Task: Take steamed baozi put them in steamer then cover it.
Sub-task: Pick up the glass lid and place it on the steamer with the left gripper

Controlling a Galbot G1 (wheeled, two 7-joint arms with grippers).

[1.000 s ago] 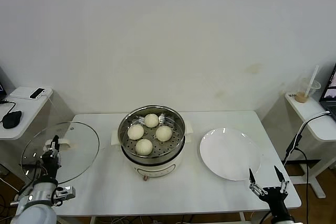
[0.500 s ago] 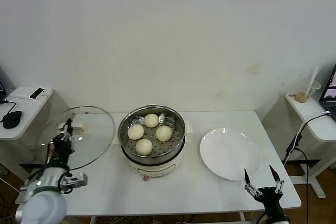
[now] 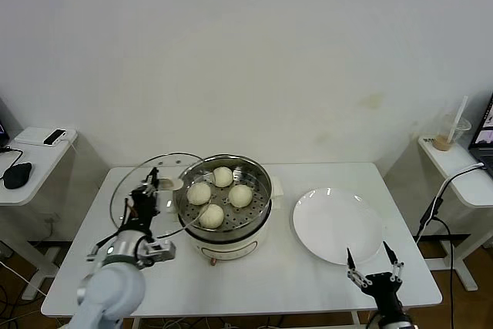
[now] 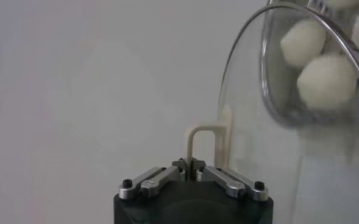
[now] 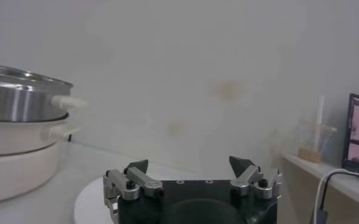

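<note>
Head view: white table, plain white wall.

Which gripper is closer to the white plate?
The right gripper. It hangs open just beyond the white plate's near edge. The left gripper is across the table past the steamer, holding the glass lid.

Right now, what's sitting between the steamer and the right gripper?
In the head view, the white plate lies on the table between the steamer and the open right gripper, and it is empty.
</note>
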